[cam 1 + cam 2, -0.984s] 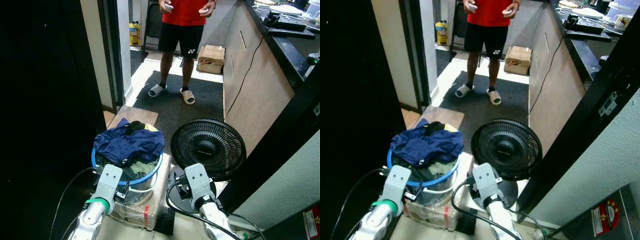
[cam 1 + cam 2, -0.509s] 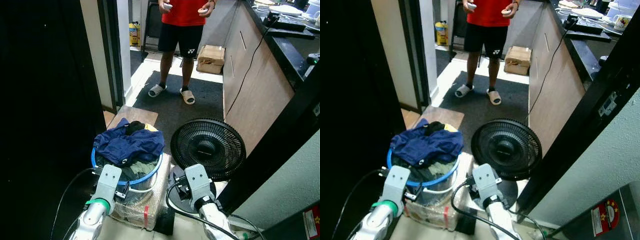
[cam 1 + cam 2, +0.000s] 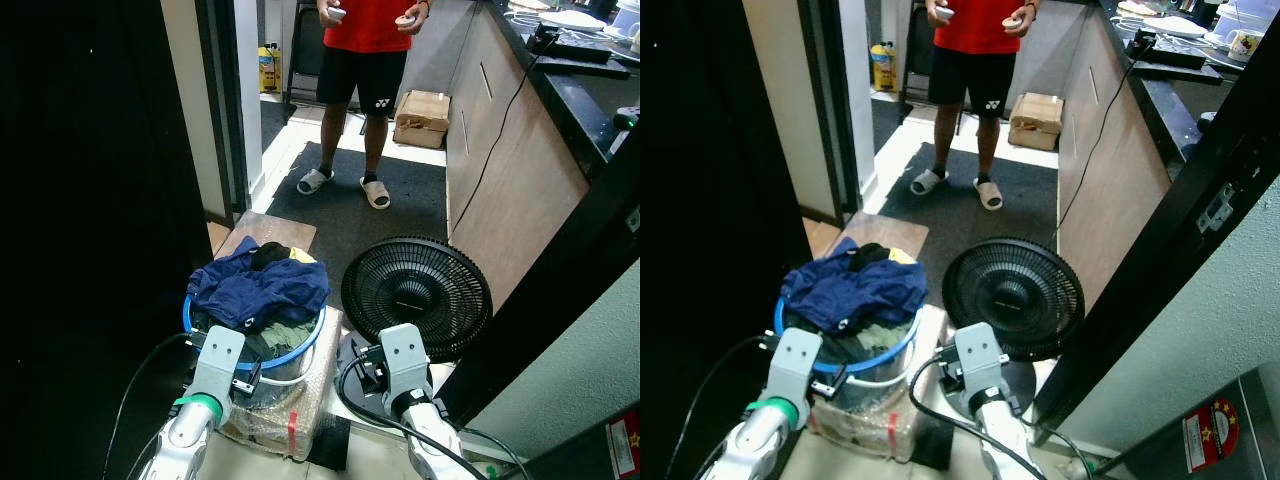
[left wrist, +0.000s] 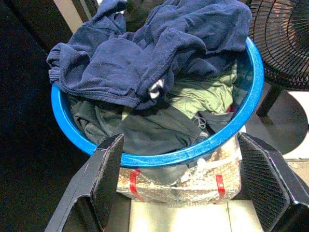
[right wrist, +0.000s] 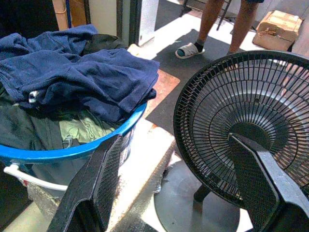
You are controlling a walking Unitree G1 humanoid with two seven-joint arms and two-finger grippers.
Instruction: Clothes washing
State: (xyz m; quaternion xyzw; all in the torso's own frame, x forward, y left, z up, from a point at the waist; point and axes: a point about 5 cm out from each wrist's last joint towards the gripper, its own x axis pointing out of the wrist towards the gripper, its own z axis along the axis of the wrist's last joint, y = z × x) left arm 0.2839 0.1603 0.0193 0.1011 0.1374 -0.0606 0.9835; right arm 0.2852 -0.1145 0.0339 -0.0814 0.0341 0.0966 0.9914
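A round blue plastic laundry basket [image 3: 255, 345], heaped with clothes, is seen low on the robot's left, standing on a box wrapped in clear plastic film [image 3: 285, 410]. A crumpled navy blue garment [image 3: 258, 288] is draped over the top of the pile and hangs over the rim on the far side. In the left wrist view, darker green and olive clothing [image 4: 193, 96] is revealed beneath the navy piece, along with red tape on the wrapped box.

The left gripper [image 4: 186, 193] is held just short of the basket's near rim, its two black fingers [image 4: 104, 179] spread wide and grasping nothing. The right gripper [image 5: 178, 193] is likewise spread apart and empty, pointed at the gap between the basket and a round black floor fan with a wire grille [image 3: 416, 295]. The fan's flat disc base is brought out in the right wrist view.

In the head views, a person in a red shirt, black shorts and white slides [image 3: 363, 60] is shown standing on a dark grey mat [image 3: 350, 215] beyond the fan, beside a brown cardboard box [image 3: 421, 117]. A wooden counter with a black top [image 3: 520, 150] is seen along the right.
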